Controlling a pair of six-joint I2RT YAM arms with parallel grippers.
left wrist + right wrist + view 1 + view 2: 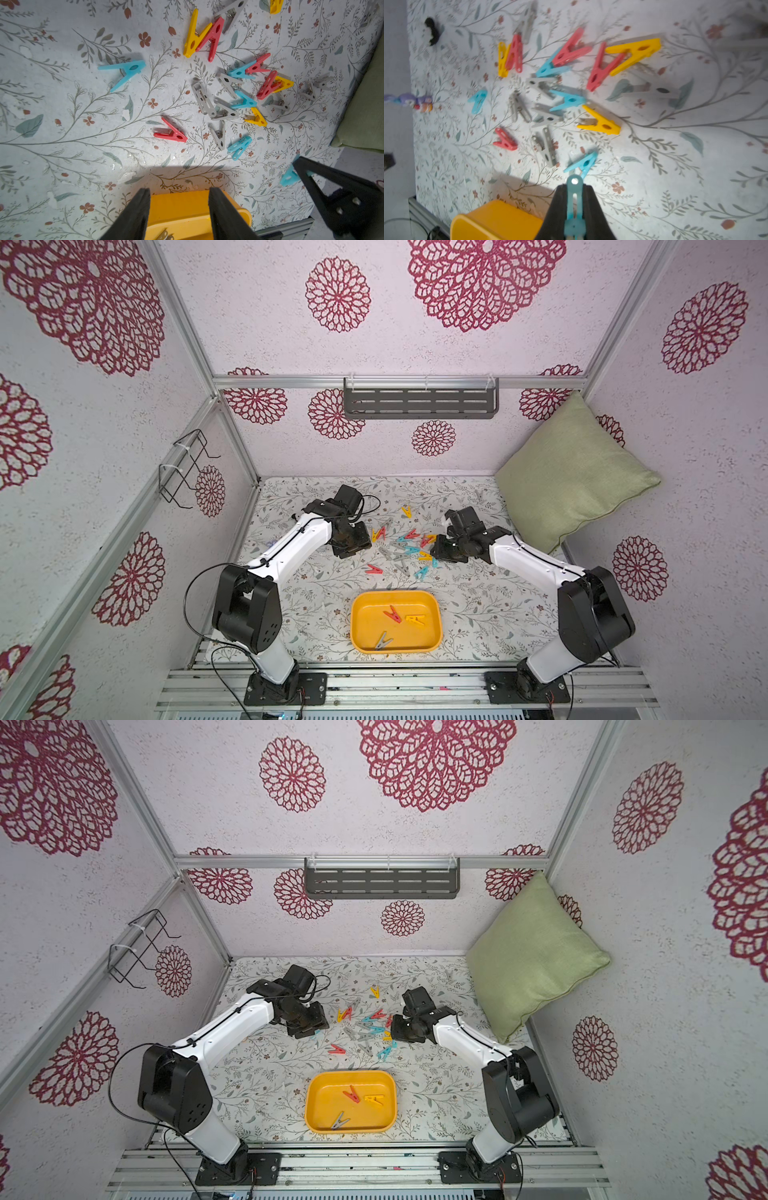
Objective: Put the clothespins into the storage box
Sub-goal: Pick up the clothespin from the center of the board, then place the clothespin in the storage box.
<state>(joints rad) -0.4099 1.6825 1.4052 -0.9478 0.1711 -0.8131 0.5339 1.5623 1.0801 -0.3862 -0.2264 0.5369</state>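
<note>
Several red, yellow, teal and grey clothespins (405,547) lie scattered on the floral table between my two arms, seen in both top views. The yellow storage box (358,628) sits near the front edge and holds a red clothespin (392,614), a yellow one and a grey one. My right gripper (574,187) is shut on a teal clothespin (574,199) at the pile's right side, just above the table. My left gripper (179,191) hangs open at the pile's left side, with nothing between its fingers. The box rim (245,216) shows beyond them.
A green cushion (573,472) leans in the back right corner. A grey slotted shelf (419,402) hangs on the back wall and a black wire rack (187,468) on the left wall. A panda toy (431,31) and a bluish toy figure (409,101) lie at the table's left edge.
</note>
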